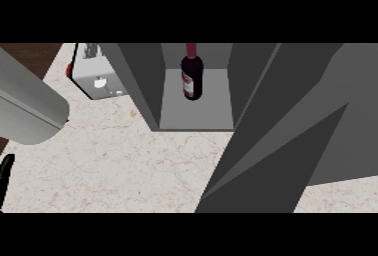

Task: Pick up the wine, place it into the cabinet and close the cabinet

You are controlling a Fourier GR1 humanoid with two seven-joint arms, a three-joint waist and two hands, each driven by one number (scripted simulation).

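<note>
Nearest, at about eight o'clock on the left edge, a sliver of the left hand (6, 175), black, too little showing to tell how the fingers stand or whether anything is held. Above it, at nine to ten o'clock, a grey forearm (26, 105) across the pale counter (118, 160). No right hand in sight. From five o'clock up toward two, the cabinet door (273, 130), swung wide open and dark. Farther, near twelve o'clock, the wine (191, 75) standing upright inside the cabinet (196, 112), free of any hand. At eleven o'clock, a small white appliance (96, 75) beside the cabinet. Judged from this: placing done, closing in hand. Next called for: a hand behind the door's free edge, then a sweep toward the opening until shut.
</note>
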